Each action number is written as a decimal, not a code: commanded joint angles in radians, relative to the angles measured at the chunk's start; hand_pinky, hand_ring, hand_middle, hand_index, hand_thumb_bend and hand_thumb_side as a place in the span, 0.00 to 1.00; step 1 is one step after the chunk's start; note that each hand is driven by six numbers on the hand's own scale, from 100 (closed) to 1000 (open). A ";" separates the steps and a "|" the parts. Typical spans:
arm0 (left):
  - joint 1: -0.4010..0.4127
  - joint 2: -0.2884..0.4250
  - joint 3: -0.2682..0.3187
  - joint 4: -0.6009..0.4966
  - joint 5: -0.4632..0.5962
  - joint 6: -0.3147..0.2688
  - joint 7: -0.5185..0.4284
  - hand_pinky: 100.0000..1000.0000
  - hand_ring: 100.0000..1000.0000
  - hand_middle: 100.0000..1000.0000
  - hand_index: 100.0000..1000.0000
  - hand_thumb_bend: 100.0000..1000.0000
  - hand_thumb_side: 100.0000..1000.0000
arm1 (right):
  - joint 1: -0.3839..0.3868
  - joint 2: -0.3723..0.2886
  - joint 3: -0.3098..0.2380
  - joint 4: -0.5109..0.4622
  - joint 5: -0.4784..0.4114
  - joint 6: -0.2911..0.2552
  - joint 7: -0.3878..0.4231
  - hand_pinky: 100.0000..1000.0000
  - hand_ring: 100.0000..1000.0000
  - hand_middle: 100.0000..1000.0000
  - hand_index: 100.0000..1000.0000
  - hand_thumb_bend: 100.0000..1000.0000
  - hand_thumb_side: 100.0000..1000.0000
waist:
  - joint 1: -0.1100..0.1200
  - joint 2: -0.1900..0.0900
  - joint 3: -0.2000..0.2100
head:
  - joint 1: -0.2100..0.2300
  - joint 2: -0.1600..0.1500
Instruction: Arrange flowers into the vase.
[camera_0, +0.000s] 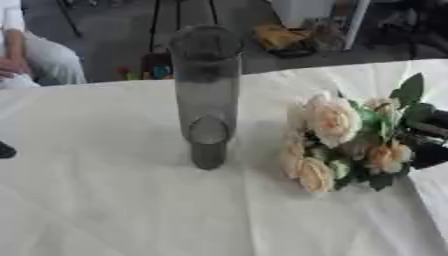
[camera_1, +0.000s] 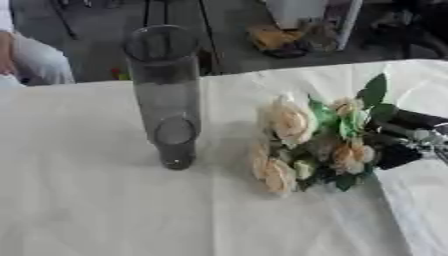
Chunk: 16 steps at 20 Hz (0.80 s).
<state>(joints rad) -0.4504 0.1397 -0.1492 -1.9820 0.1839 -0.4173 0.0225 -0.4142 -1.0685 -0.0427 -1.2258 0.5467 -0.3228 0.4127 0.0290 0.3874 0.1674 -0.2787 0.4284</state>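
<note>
Right eye view shows the right hand at the right table edge, its dark fingers curled around the stems of the flowers; blooms lie just left of the hand, low over the cloth. Step in hand: pickup. Next, lift, upend the stems, and carry them left to the vase, well apart and upright.

Black right hand with silvery, perhaps metal, joints along dark rounded fingers
</note>
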 joint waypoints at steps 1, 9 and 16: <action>-0.011 0.004 0.002 -0.018 0.000 0.001 -0.001 0.47 0.60 0.64 0.82 0.01 1.00 | 0.000 -0.019 0.000 0.000 -0.009 0.002 0.007 0.55 0.47 0.15 0.23 0.00 0.48 | -0.003 -0.017 -0.001 | 0.000 -0.015; -0.011 0.004 0.001 -0.018 0.000 0.002 -0.002 0.47 0.59 0.63 0.81 0.01 1.00 | 0.011 -0.017 -0.004 -0.007 -0.040 0.009 -0.025 0.46 0.41 0.06 0.18 0.00 0.60 | -0.003 -0.015 -0.002 | 0.002 -0.016; -0.010 0.004 0.001 -0.018 0.000 0.006 -0.004 0.47 0.58 0.62 0.81 0.00 1.00 | 0.011 -0.014 -0.007 -0.016 -0.057 0.019 -0.063 0.44 0.40 0.01 0.18 0.00 0.57 | -0.003 -0.015 -0.004 | 0.004 -0.017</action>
<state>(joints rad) -0.4504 0.1396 -0.1492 -1.9820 0.1839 -0.4137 0.0193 -0.3958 -1.0575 -0.0420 -1.2269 0.5001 -0.3057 0.3609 0.0293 0.3885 0.1651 -0.2753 0.4245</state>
